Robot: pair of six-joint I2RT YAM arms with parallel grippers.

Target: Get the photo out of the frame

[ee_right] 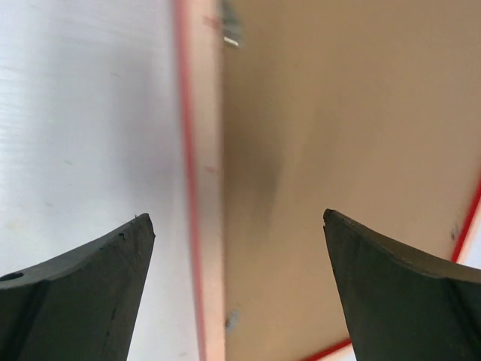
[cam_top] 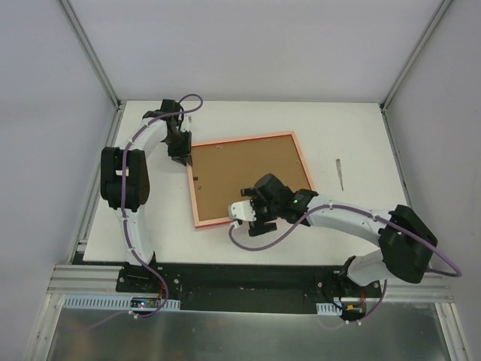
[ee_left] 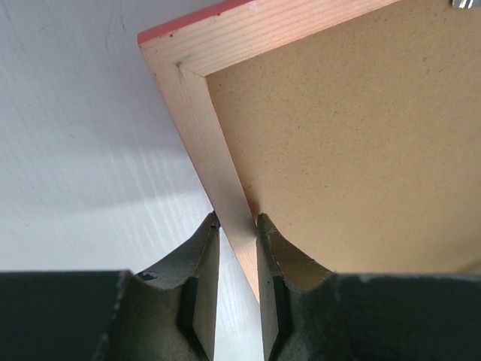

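On the white counter [cam_top: 338, 128], centre: the frame [cam_top: 240, 139] lies face down, pale wood back up. The brown backing board [cam_top: 248, 177] is seated in it; the photo is unseen, presumably beneath. Left hand [ee_left: 237, 220] is clamped on the left rail near the far corner, judged to pin the frame. Right hand [ee_right: 239, 216], fingers apart, hangs over the near rail, likely to reach a metal tab [ee_right: 231, 34].

The left arm [cam_top: 124, 177] goes up the left side, then bends in toward the right. The left gripper [ee_left: 237, 222] has its two fingers squeezed on the rim of the frame [ee_left: 199, 105]. The right arm [cam_top: 353, 219] stretches out low toward the left. The right gripper [ee_right: 239, 218] has its fingers spread wide apart.
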